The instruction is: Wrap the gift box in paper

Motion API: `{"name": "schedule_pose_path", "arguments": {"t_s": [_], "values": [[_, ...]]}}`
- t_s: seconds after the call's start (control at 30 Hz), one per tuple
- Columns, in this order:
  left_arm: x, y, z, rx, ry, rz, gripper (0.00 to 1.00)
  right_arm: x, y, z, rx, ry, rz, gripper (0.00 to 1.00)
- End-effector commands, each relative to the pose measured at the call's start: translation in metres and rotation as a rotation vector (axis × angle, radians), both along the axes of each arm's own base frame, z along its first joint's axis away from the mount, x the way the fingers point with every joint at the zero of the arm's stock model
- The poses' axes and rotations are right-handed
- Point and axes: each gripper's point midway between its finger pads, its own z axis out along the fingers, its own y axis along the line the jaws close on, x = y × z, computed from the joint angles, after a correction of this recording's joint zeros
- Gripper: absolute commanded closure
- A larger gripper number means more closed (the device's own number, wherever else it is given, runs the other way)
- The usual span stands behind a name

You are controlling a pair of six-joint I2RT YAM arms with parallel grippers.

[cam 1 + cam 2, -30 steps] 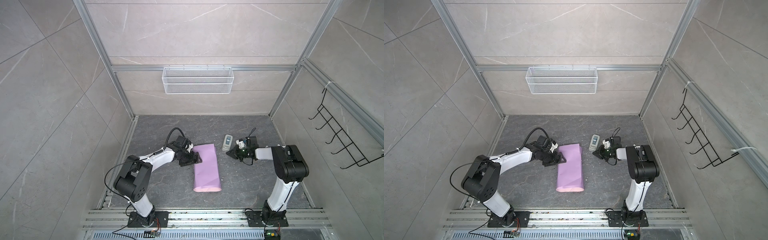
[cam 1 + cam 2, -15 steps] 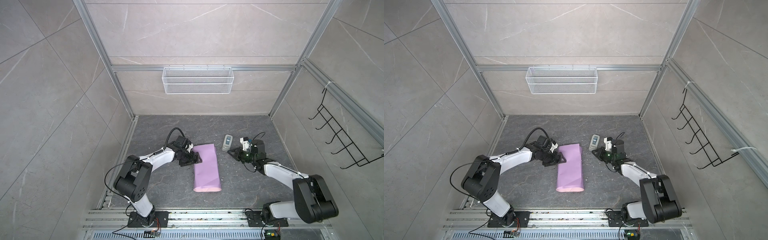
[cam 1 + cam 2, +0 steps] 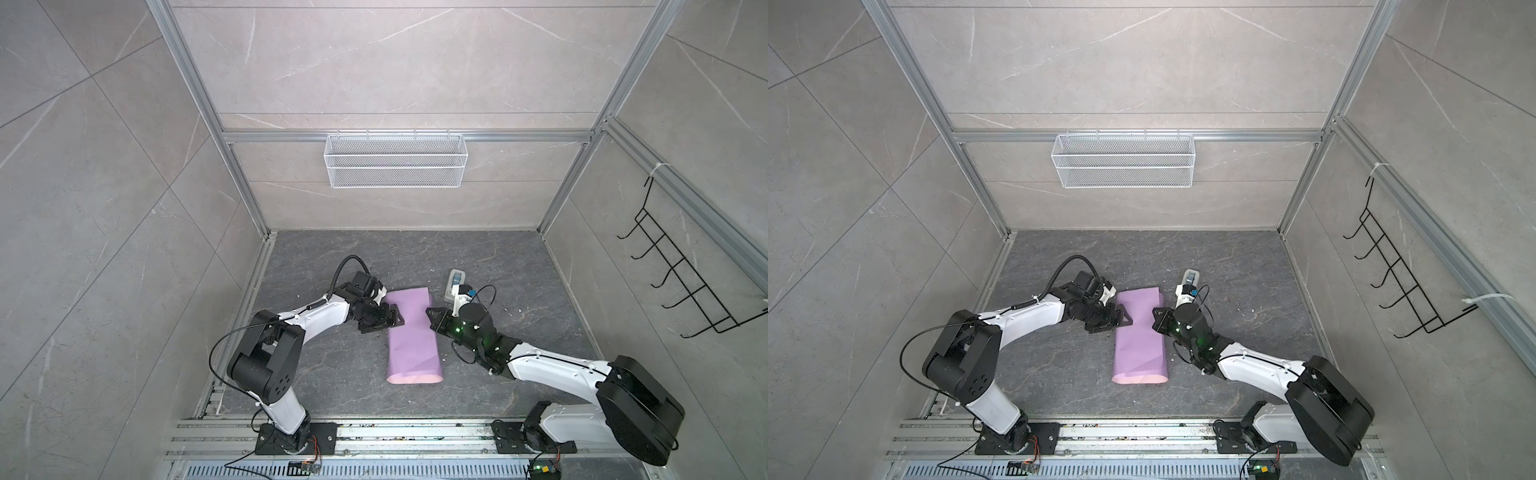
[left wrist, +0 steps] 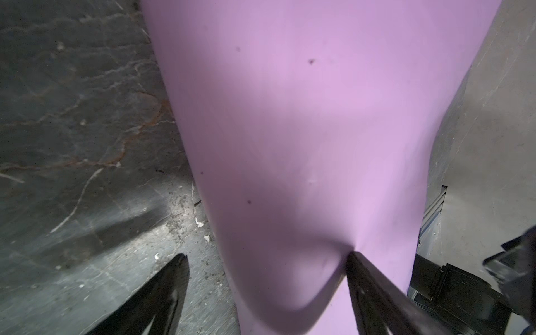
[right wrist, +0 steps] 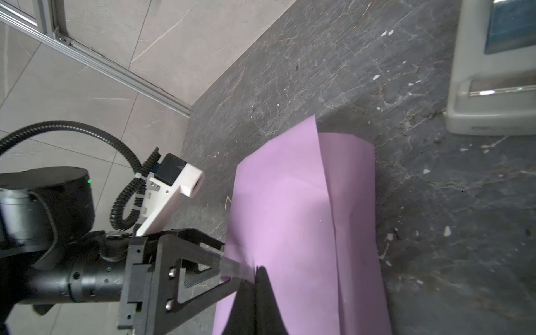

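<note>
Centrally, lilac paper (image 3: 411, 336) bundled on the tabletop (image 3: 332, 374), gift box hidden, left pincer (image 3: 397, 321) spread wide, one finger (image 4: 365, 275) denting the paper's left edge, right pincer (image 3: 430, 312) closed at its right edge, tape dispenser (image 3: 454, 282) just beyond.

Field notes, colours only. I read the folded thin paper sheet (image 3: 411, 332) as plain lilac-purple on its outer face, with a few dark specks in the left wrist view, and pale pink at its near open end.
Stone-look table top (image 3: 415, 257): dark grey, pale veins, rusty streaks.
Small plastic tape dispenser (image 3: 455, 282): grey-white, blue panel.
Wire-mesh wall basket (image 3: 395, 166): white.
Tiled walls (image 3: 83, 208): pale grey, white veining.
</note>
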Motion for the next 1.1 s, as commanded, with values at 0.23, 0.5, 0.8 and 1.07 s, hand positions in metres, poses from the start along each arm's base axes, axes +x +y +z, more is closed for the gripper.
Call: {"name": "schedule_pose_path", "arguments": {"t_s": [0.23,0.5,0.8,1.07], "values": [[-0.016,0.011,-0.026,0.086,0.060,-0.021,0.14,0.009,-0.010,-0.022,-0.041,-0.045,-0.143,1.00],[-0.016,0.011,-0.026,0.087,0.060,-0.022,0.14,0.005,-0.018,-0.030,-0.065,-0.046,-0.165,1.00],[-0.016,0.010,-0.027,0.085,0.064,-0.021,0.14,0.004,-0.020,-0.037,-0.086,-0.044,-0.163,1.00],[-0.016,0.010,-0.028,0.083,0.064,-0.022,0.14,0.002,-0.021,-0.047,-0.108,-0.034,-0.158,1.00]]}}
